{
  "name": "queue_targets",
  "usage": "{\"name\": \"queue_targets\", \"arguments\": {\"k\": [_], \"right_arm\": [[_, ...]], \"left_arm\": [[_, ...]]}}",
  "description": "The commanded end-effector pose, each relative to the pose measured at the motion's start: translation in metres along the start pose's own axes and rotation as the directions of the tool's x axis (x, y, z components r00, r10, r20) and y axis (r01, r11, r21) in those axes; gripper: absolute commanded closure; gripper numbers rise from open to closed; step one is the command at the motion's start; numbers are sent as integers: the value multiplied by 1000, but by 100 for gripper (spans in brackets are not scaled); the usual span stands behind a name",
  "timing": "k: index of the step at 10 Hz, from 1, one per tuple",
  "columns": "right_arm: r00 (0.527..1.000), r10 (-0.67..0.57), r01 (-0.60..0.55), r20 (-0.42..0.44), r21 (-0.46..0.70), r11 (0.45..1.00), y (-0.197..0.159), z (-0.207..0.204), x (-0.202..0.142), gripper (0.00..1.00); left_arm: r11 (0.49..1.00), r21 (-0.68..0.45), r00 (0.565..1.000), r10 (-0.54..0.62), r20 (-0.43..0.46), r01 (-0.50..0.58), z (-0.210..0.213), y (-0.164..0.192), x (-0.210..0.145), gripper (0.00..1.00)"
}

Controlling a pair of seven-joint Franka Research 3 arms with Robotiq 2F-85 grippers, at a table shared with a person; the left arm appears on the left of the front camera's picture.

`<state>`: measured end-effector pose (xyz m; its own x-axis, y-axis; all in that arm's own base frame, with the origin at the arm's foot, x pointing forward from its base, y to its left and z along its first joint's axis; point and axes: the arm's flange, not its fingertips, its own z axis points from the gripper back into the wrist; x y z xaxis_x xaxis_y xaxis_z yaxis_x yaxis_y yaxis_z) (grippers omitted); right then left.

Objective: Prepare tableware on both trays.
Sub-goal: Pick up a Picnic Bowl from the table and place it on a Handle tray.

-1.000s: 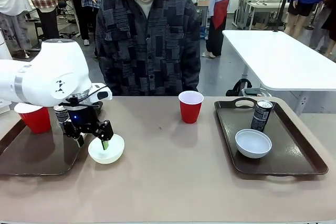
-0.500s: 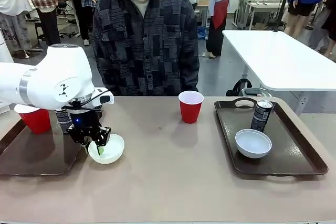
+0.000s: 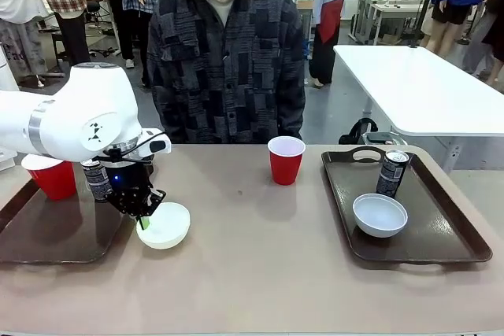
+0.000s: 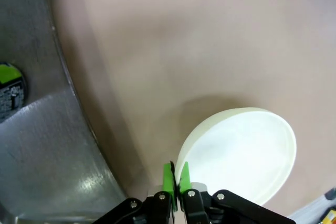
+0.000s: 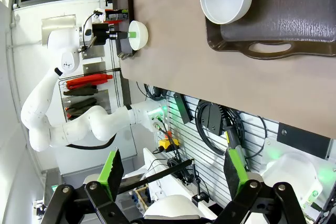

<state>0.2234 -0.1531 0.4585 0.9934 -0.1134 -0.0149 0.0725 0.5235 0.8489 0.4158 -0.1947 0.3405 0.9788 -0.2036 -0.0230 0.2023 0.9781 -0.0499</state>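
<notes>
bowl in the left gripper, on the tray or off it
Off: the bowl is over bare tabletop beside the tray, rim pinched in the left gripper.

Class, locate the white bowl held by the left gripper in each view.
Front view: bowl lower left, beside the left tray.
Left wrist view: bowl lower right.
Right wrist view: bowl small, upper left.
Shared landmark: left gripper shut on its rim.

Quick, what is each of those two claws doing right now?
Left gripper: shut on the rim of the white bowl.
Right gripper: open, holding nothing.
</notes>
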Motion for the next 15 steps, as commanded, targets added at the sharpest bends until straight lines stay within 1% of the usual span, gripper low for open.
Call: {"name": "queue_targets", "arguments": {"k": [1, 3, 5, 7, 8, 9, 11, 12, 14, 15], "right_arm": [[1000, 18, -18, 8, 26, 999, 1, 0, 1, 0], [1000, 18, -18, 8, 26, 999, 1, 0, 1, 0], [1000, 18, -18, 8, 26, 999, 1, 0, 1, 0], [1000, 18, -18, 8, 26, 999, 1, 0, 1, 0], [1000, 18, -18, 8, 26, 999, 1, 0, 1, 0], [1000, 18, -18, 8, 26, 999, 1, 0, 1, 0], [1000, 18, -18, 8, 26, 999, 1, 0, 1, 0], [1000, 18, -18, 8, 26, 999, 1, 0, 1, 0], [1000, 18, -18, 8, 26, 999, 1, 0, 1, 0], [1000, 18, -18, 8, 26, 999, 1, 0, 1, 0]], "left_arm": [[999, 15, 999, 38, -7, -38, 11, 2, -5, 100], [999, -38, 999, 29, -14, -30, 35, 7, -19, 100], [996, -94, 1000, 3, -9, -3, 76, 12, -44, 100], [994, -105, 999, -8, 41, 12, 109, 23, -70, 100], [996, -92, 999, -5, 53, 9, 113, 35, -79, 100], [997, -72, 998, 1, 66, 4, 112, 50, -84, 100], [996, -80, 997, -28, 66, 33, 107, 91, -93, 100], [997, -73, 996, -13, 83, 19, 108, 112, -98, 100], [994, -86, 992, 76, 100, -67, 106, 154, -107, 100], [989, -93, 989, 119, 91, -110, 100, 173, -107, 100]]}}
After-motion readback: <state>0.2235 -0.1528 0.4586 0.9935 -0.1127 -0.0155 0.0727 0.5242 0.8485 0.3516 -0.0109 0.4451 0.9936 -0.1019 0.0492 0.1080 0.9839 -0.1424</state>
